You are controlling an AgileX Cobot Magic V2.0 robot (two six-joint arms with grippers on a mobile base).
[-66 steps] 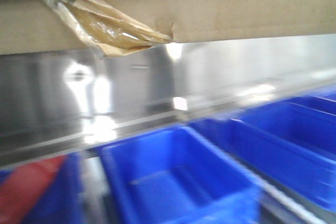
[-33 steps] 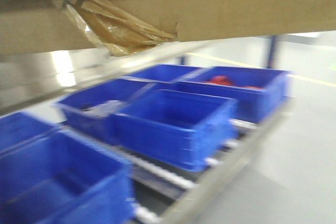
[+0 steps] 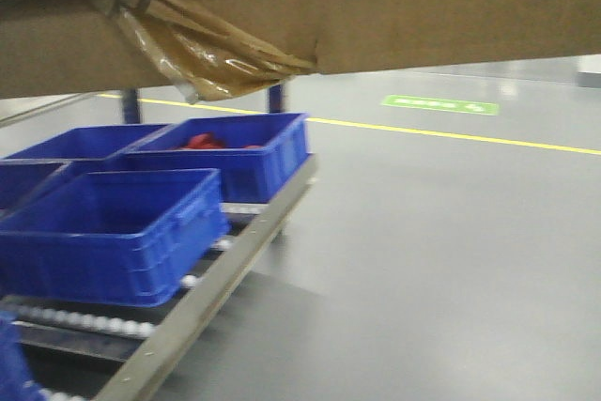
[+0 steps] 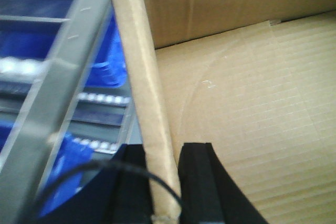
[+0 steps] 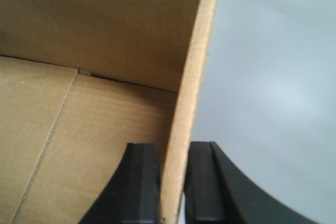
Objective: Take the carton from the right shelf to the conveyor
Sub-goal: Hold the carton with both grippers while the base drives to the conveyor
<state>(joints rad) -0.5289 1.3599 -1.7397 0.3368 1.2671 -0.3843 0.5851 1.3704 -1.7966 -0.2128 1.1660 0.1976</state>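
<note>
The brown carton (image 3: 404, 16) fills the top of the front view, held up in the air, with a wad of amber tape (image 3: 202, 49) hanging at its lower edge. My left gripper (image 4: 160, 182) is shut on the carton's left wall (image 4: 139, 72), one finger inside and one outside. My right gripper (image 5: 173, 182) is shut on the carton's right wall (image 5: 191, 82) in the same way. The carton's inside (image 4: 252, 108) is empty. The shelf (image 3: 202, 298) with its roller tracks lies at lower left. The conveyor is out of view.
Several blue plastic bins (image 3: 113, 227) sit on the shelf's rollers; the far one (image 3: 230, 152) holds something red. A grey floor (image 3: 441, 260) with a yellow line (image 3: 451, 133) and a green marking (image 3: 439, 103) spreads to the right. The shelf's grey rail (image 4: 58, 93) runs left of the carton.
The view has swung away from the shelf: the steel rail is now at lower left, the bins have slid to the left, and open floor now shows. Carton stays in place in view.
</note>
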